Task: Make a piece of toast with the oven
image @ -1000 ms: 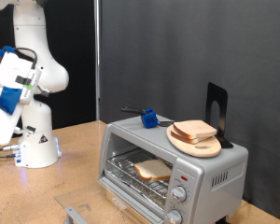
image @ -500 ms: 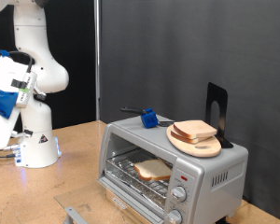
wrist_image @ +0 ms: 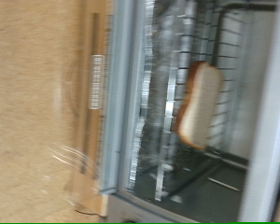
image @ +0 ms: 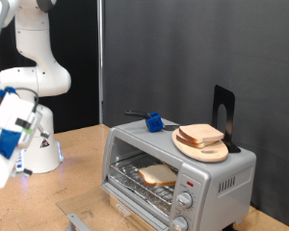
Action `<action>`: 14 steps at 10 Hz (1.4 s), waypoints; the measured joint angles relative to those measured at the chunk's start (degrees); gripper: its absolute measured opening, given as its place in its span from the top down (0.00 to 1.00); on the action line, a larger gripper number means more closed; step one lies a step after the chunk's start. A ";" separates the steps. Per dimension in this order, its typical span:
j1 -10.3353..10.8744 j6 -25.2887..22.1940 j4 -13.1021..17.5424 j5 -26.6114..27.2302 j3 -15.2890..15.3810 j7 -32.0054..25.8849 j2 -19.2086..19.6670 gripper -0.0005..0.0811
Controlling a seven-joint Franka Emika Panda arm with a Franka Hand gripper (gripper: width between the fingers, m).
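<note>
toast (image: pixel 158 174), one piece, inside one oven (image: pixel 179 175); hand (image: pixel 4 154) apart, grip open

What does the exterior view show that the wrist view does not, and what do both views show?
Only the exterior view shows the robot arm, the gripper at that view's left edge, the oven's knobs, the pile of bread slices on a round board and a blue object on the oven's top. Only the wrist view shows the open glass door up close; no fingers appear there. Both show the piece of toast lying on the wire rack inside the oven.
</note>
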 joint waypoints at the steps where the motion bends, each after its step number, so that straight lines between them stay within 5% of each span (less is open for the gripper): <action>1: 0.01 1.98 -0.03 0.63 0.82 -1.86 1.97 0.00; 8: 1.04 14.35 -2.44 6.62 7.79 -12.17 13.63 0.00; 14: 1.45 14.46 -6.29 7.25 10.80 -14.36 14.88 0.00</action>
